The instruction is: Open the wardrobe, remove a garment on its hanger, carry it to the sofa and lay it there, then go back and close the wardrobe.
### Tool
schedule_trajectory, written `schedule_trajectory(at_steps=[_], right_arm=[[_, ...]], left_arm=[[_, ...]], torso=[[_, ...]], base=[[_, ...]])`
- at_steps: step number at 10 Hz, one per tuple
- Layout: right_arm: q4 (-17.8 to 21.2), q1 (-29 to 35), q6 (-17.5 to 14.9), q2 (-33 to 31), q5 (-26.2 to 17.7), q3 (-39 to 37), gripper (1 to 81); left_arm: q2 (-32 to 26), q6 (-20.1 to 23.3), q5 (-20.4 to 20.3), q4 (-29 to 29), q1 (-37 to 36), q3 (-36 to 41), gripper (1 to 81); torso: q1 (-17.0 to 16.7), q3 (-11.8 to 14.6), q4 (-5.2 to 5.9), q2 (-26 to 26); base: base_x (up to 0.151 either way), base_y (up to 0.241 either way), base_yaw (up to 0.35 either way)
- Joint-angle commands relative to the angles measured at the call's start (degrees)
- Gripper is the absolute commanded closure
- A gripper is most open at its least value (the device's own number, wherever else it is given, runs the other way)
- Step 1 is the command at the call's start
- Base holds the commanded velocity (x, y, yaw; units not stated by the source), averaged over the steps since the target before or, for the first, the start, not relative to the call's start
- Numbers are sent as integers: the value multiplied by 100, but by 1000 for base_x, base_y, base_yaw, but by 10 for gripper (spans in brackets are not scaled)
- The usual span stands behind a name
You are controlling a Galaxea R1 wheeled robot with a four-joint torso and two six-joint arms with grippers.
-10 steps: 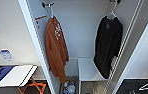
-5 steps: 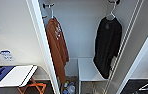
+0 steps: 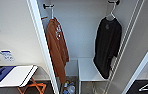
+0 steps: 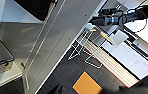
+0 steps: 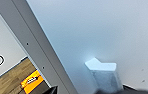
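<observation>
Garment point(image 3: 107, 47): black top, hanging at the right of the head frame inside the open wardrobe point(image 3: 90, 32); its long axis runs top to bottom, hem low, just over the white inner shelf point(image 3: 88, 70).
Hanger point(image 3: 111, 15): thin and white, in the garment's shoulders, its hook up on a dark peg point(image 3: 113, 2) at the upper right edge.
Orange top point(image 3: 57, 47): hangs left of centre from its own peg, well apart from the garment, bare back wall between them.
Doors: both swung out; the left door's edge point(image 3: 41, 45) crosses the frame from the top down to the lower middle, the right door point(image 3: 130, 50) slants along the right side.
Wardrobe floor: small bottles or the like point(image 3: 69, 88) at lower centre, too blurred to name.
Outside: a white folding seat on orange legs point(image 3: 18, 75) at lower left.
Left wrist view: a white door panel point(image 4: 62, 37) running diagonally, a dark corner of the garment point(image 4: 35, 7) at the upper left, dark floor with an orange square point(image 4: 87, 84) at the bottom.
Right wrist view: a white panel very close, with a small white block point(image 5: 102, 67) on it.
End effectors: both are spread fully open.
Key relation: the garment lies ahead and up, to the right of centre, so by my judgement the right arm is nearer; the hook must rise clear of its peg.
Change: against the earlier head pictures the wardrobe doors have moved, while the rest of the scene stays nearly still; both tops hang as before.
</observation>
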Motion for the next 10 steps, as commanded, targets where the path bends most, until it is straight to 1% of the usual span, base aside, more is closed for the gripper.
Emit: schedule_trajectory(at_steps=[1,4,5,7,10], right_arm=[[104,-341,307,-424,-1007,281,10],[113,-587,333,-766,-892,-87,10],[113,-753,342,-793,-796,-334,10],[113,-1053,394,-732,-549,-994,10],[183,-1491,438,-635,-190,-1800,10]], left_arm=[[-59,-10,43,38,-365,80,10],[266,-36,43,29,-365,-455,10],[434,-36,43,20,-365,-703,10],[706,-71,60,-112,-357,-1098,10],[855,-80,60,-217,-357,-1528,10]], torso=[[0,0,0,0],[-9,5,0,-4],[-11,5,0,-4],[-15,7,0,-9],[-26,7,0,-11]], base=[[0,0,0],[0,0,0],[0,0,0],[0,0,0],[0,0,0]])
